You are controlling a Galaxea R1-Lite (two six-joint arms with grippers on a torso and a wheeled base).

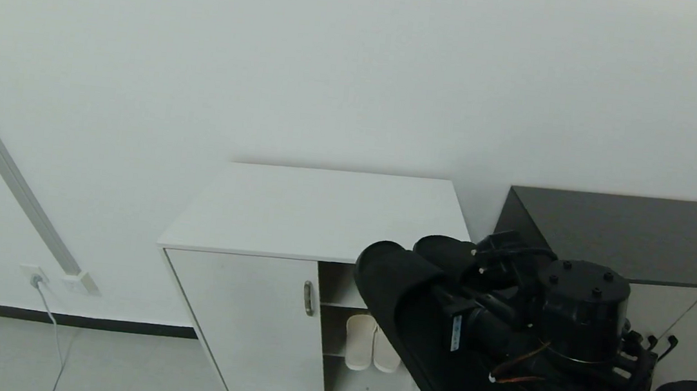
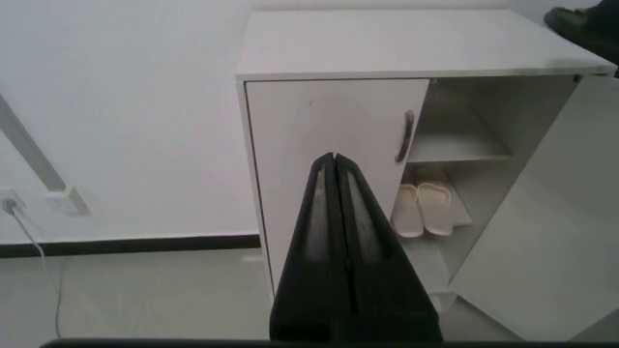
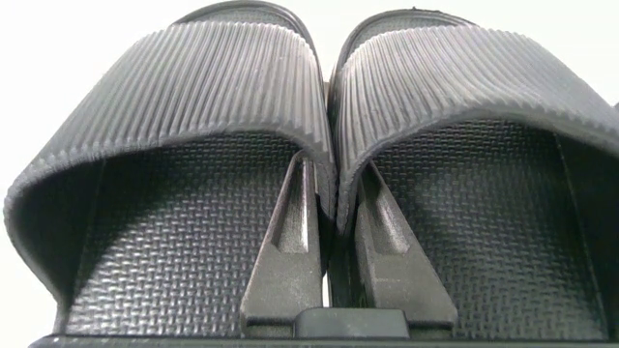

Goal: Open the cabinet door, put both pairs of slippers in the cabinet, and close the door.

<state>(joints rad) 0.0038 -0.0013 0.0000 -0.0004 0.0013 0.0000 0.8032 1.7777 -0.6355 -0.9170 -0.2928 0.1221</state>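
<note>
Right claw pinches both black slippers by their inner strap walls, in front of the cabinet's open right half. Best to level the pair and feed it onto a shelf clear of the white slippers. Long axis slants steeply; upper end probably toes. Left claw closed, empty.

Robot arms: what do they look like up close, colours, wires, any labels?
The right arm is black, with a round drum-shaped joint topped by bolts, thin orange and white wires and a small white label. The right tool has two dark, grooved, wedge-shaped fingers. The left tool is long, black and tapers to a point.
</note>
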